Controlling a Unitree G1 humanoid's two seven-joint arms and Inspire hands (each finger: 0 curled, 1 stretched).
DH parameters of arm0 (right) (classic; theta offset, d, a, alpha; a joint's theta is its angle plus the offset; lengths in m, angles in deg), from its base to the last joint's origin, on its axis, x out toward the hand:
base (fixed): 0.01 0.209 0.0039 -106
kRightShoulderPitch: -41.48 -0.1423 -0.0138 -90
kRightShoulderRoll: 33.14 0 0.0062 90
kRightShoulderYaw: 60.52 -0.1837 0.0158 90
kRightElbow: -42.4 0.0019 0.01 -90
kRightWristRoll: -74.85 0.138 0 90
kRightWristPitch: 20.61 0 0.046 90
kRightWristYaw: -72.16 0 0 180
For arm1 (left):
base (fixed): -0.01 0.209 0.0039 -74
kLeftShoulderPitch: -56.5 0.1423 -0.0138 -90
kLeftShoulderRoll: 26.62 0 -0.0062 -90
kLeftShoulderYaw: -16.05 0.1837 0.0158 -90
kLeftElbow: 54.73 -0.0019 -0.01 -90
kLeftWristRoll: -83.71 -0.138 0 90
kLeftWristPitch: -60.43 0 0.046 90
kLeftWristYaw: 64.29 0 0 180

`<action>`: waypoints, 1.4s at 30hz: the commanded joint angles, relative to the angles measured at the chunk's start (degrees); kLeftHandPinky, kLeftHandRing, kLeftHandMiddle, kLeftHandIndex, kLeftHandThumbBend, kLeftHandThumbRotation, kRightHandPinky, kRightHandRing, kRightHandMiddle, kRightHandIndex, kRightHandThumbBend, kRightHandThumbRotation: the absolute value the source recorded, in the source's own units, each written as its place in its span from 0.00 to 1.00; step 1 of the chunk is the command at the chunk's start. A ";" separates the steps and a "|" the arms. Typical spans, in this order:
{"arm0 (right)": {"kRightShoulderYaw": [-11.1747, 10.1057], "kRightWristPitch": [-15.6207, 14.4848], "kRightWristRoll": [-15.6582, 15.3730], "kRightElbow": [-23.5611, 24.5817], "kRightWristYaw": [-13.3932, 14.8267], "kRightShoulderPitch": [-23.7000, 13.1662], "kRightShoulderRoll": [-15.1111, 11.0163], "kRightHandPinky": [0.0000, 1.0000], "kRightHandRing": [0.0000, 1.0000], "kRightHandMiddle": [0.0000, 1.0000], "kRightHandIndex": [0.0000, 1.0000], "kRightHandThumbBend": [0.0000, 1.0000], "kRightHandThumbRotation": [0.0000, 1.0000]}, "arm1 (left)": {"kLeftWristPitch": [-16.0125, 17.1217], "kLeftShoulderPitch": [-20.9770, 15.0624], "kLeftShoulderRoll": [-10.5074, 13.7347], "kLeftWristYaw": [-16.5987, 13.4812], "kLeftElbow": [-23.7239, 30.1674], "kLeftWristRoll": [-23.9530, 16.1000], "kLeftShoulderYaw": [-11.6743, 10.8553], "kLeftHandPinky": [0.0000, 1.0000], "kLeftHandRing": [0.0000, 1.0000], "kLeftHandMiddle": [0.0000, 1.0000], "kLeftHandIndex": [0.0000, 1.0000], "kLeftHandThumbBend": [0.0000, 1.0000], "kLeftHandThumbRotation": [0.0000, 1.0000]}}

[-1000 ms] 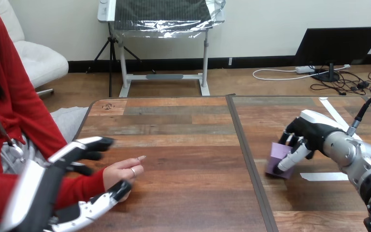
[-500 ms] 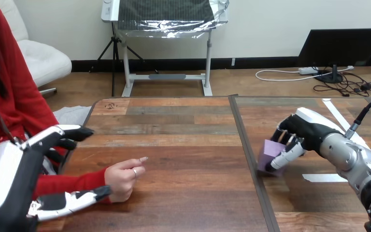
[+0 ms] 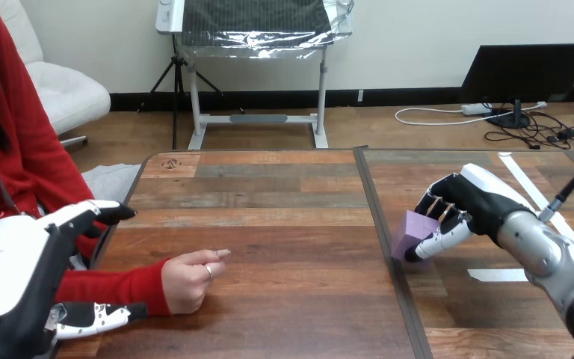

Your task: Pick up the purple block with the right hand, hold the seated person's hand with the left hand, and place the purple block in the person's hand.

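- A wooden table [image 3: 269, 194] of mixed brown planks spreads under and between the left hand [image 3: 7, 262] and the right hand [image 3: 467, 200].
- A dark strip [image 3: 380, 224] runs across the tabletop from the far edge to the near edge. It passes just beside the right hand's fingertips, on the side facing the left hand.
- A short white tape strip [image 3: 497, 274] lies flat on the wood on the near side of the right hand, close beside its forearm.
- A long white tape strip [image 3: 512, 168] slants across the wood beyond the right hand, which covers part of it.
- A small dark knot mark [image 3: 168, 164] sits at the far table corner, well beyond the left hand.
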 commanded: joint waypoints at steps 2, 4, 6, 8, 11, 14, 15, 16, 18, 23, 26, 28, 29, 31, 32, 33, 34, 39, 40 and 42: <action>-1.67 3.41 1.44 3.05 1.75 -0.49 -1.76 0.43 0.44 0.47 0.47 0.82 0.00 | 0.72 -5.36 3.07 -2.78 -0.62 -3.17 1.30 0.57 0.67 0.72 0.70 1.00 0.11; -1.85 3.50 1.62 3.05 1.61 -0.38 -1.85 0.43 0.44 0.48 0.48 0.82 0.00 | 0.98 -5.82 3.53 -3.22 -1.35 -3.81 1.68 0.57 0.67 0.71 0.70 1.00 0.11; -2.16 3.62 1.91 3.10 1.54 -0.16 -1.99 0.42 0.44 0.48 0.48 0.81 0.00 | 1.69 -6.64 4.14 -3.95 -2.82 -4.34 2.24 0.57 0.67 0.71 0.70 1.00 0.10; -2.56 3.61 2.32 3.20 1.40 0.09 -2.11 0.42 0.44 0.48 0.48 0.81 0.00 | 1.90 -7.53 4.73 -4.01 -4.27 -4.41 2.89 0.58 0.67 0.71 0.69 1.00 0.09; -2.91 3.68 2.84 3.36 1.29 0.34 -2.22 0.43 0.45 0.49 0.48 0.81 0.00 | 1.63 -8.42 5.48 -3.59 -5.53 -4.33 3.73 0.59 0.67 0.70 0.69 1.00 0.08; -3.17 4.11 3.29 3.56 1.42 0.66 -2.37 0.43 0.45 0.49 0.49 0.81 0.00 | 1.28 -9.36 6.10 -2.87 -6.75 -4.27 4.68 0.60 0.68 0.71 0.69 1.00 0.08; -3.23 4.21 3.36 3.60 1.46 0.73 -2.40 0.43 0.45 0.49 0.49 0.81 0.00 | 1.19 -9.57 6.26 -2.76 -7.04 -4.24 4.94 0.60 0.68 0.71 0.69 1.00 0.08; -3.28 4.32 3.41 3.71 1.63 0.83 -2.46 0.43 0.45 0.49 0.49 0.81 0.00 | 0.91 -10.04 6.46 -2.30 -7.58 -4.14 5.43 0.60 0.68 0.71 0.70 1.00 0.08; -3.33 4.38 3.44 3.82 1.80 0.93 -2.51 0.43 0.46 0.49 0.49 0.81 0.00 | 0.59 -10.54 6.78 -1.96 -8.20 -3.98 6.05 0.60 0.68 0.71 0.70 1.00 0.09; -3.66 4.99 3.47 4.20 1.89 1.27 -2.71 0.43 0.46 0.49 0.49 0.81 0.00 | 0.33 -12.38 7.94 -1.06 -10.10 -4.33 8.02 0.58 0.66 0.70 0.70 1.00 0.10; -3.96 5.38 3.69 4.31 1.78 1.49 -2.74 0.43 0.46 0.49 0.49 0.81 0.00 | -0.64 -13.27 8.38 0.18 -10.62 -4.39 9.10 0.57 0.66 0.70 0.70 1.00 0.10; -4.18 5.38 3.84 4.36 1.69 1.61 -2.71 0.43 0.46 0.50 0.49 0.81 0.00 | -1.19 -13.91 8.61 0.73 -10.96 -4.64 9.85 0.57 0.66 0.70 0.70 1.00 0.10; -4.26 5.31 3.90 4.38 1.65 1.65 -2.69 0.43 0.46 0.50 0.49 0.81 0.00 | -1.36 -14.19 8.73 0.82 -11.13 -4.81 10.19 0.57 0.66 0.70 0.70 1.00 0.10; -4.32 5.21 3.90 4.43 1.73 1.73 -2.65 0.44 0.46 0.50 0.49 0.81 0.00 | -1.87 -14.82 8.96 1.03 -11.48 -5.36 10.92 0.58 0.66 0.69 0.70 1.00 0.09; -4.31 5.18 3.87 4.47 1.80 1.76 -2.64 0.44 0.46 0.50 0.49 0.81 0.00 | -2.13 -15.08 9.04 1.12 -11.61 -5.65 11.22 0.58 0.66 0.69 0.69 1.00 0.09; -4.31 5.16 3.84 4.50 1.85 1.79 -2.63 0.44 0.46 0.50 0.49 0.81 0.00 | -2.32 -15.27 9.09 1.18 -11.70 -5.86 11.43 0.58 0.66 0.69 0.69 1.00 0.09; -4.30 5.23 3.81 4.52 1.90 1.86 -2.65 0.44 0.46 0.50 0.49 0.81 0.00 | -3.25 -15.70 9.07 1.81 -11.66 -6.50 11.93 0.59 0.66 0.69 0.69 1.00 0.09; -4.22 5.42 3.71 4.64 2.14 2.02 -2.65 0.44 0.46 0.50 0.50 0.81 0.00 | -5.02 -16.69 9.24 2.71 -11.99 -7.29 13.15 0.59 0.67 0.70 0.69 1.00 0.09; -4.20 5.45 3.69 4.67 2.20 2.04 -2.65 0.44 0.46 0.50 0.50 0.81 0.00 | -5.17 -16.82 9.29 2.73 -12.09 -7.29 13.32 0.59 0.67 0.70 0.70 1.00 0.09; -4.23 5.74 3.74 4.80 2.30 2.21 -2.70 0.44 0.46 0.50 0.50 0.81 0.00 | -5.63 -17.65 9.38 3.20 -12.78 -7.38 14.05 0.59 0.67 0.70 0.70 1.00 0.09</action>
